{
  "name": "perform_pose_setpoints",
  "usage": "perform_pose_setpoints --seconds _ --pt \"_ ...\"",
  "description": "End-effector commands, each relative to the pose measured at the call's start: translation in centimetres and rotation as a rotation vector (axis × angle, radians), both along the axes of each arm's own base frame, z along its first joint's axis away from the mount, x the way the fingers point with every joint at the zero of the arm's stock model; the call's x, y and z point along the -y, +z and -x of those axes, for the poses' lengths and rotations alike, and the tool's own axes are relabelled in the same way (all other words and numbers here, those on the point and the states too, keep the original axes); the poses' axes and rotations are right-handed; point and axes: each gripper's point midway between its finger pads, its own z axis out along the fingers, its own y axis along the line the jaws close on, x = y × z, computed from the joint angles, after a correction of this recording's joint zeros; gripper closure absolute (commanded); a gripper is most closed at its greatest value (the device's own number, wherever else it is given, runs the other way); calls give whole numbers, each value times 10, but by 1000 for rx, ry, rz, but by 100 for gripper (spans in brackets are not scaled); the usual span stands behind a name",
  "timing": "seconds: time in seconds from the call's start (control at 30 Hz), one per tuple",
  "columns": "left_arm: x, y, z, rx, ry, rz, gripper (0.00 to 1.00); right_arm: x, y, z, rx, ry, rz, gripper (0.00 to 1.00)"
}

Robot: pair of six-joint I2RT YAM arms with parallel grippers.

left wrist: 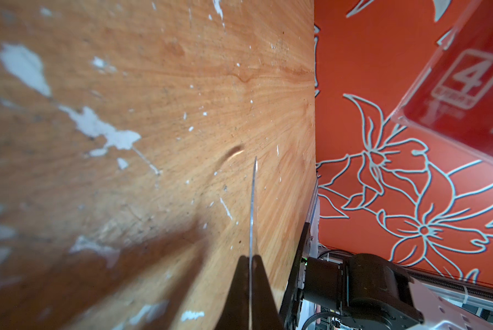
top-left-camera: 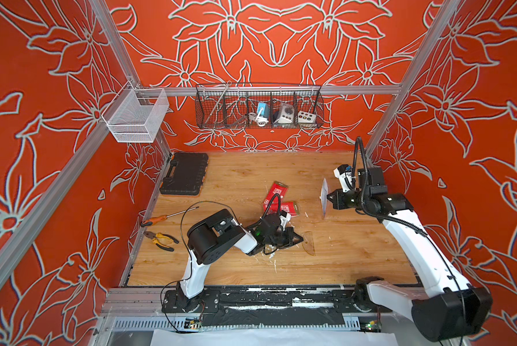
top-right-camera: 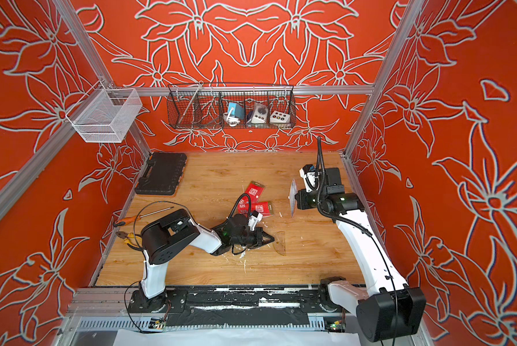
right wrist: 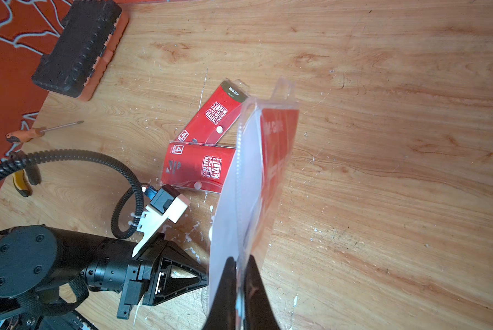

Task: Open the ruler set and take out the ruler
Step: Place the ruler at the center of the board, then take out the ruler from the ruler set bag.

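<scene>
A scuffed, paint-flecked wooden table (top-left-camera: 356, 254) carries a ribbed black plastic tool case (top-left-camera: 184, 173) at its far left corner. Two flat red packs (right wrist: 199, 167) lie touching mid-table, each printed with a boxed white "4" and a white Chinese seal. The right gripper (top-left-camera: 328, 199) pinches the clear plastic ruler set pouch (right wrist: 248, 177), red card inside, upright on edge. The left gripper (top-left-camera: 300, 239) clamps a thin, clear, half-round protractor (top-left-camera: 309, 244) near the tabletop.

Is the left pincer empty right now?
No, the left pincer is shut on the thin edge of the clear protractor, seen edge-on between its fingers.
</scene>
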Motion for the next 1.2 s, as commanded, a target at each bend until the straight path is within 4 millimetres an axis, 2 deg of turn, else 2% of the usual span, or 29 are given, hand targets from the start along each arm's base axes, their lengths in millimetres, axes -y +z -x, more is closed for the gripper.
perform_pose_setpoints --seconds 0.0,0.3,0.5,0.63,0.9,0.97,1.07,1.17 --pt "5 5 -2 11 8 21 95 1 3 1 25 6 -8 100" --pt "5 14 -4 44 -3 2 72 0 3 0 24 8 -15 100" --pt "1 30 -11 129 -2 -63 68 -2 2 2 16 16 -23 100" --pt "-2 60 -24 253 15 -121 66 -5 -1 5 6 30 -38 100" --pt "-4 167 -55 539 87 -152 70 -13 -2 9 7 75 -74 100" --pt "-5 186 -57 580 102 -139 72 -16 -1 10 13 87 -91 100" --pt "-5 204 -58 606 112 -109 76 -20 -1 11 18 106 -116 100" --pt "-2 209 -57 605 106 -88 80 -24 0 11 22 121 -139 100"
